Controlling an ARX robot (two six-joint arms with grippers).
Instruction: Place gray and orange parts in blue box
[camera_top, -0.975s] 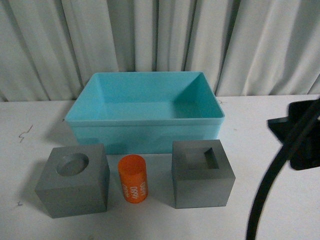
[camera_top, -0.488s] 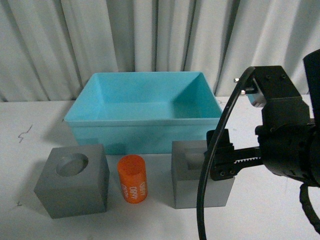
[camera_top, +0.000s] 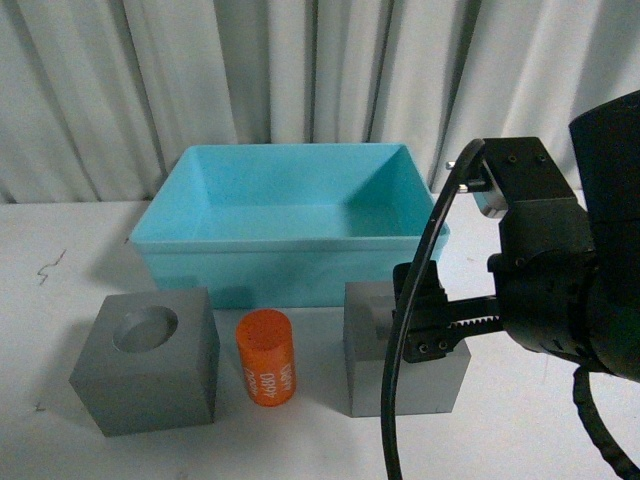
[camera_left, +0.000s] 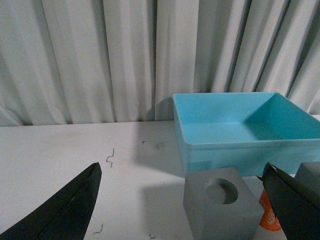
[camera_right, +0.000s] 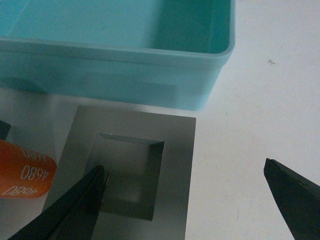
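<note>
Gripper on right arm (camera_right: 185, 200) is spread over the square-recess gray cube (camera_right: 170, 140), between blue box (camera_right: 125, 65) and near edge of table (camera_right: 245, 100). One fingertip (camera_right: 85, 200) is held above the recess; on descent the rim may be struck, shoving the cube into the orange cylinder (camera_right: 22, 172). Left gripper (camera_left: 180, 210) is spread too.

I'm seeing a lab-style test bench here: a plain white table (camera_top: 60, 300) under the blue box (camera_top: 290, 270), and a pleated pale curtain (camera_top: 100, 90) hanging just behind that box.

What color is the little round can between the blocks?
The cylinder is orange with white lettering; front view.
</note>
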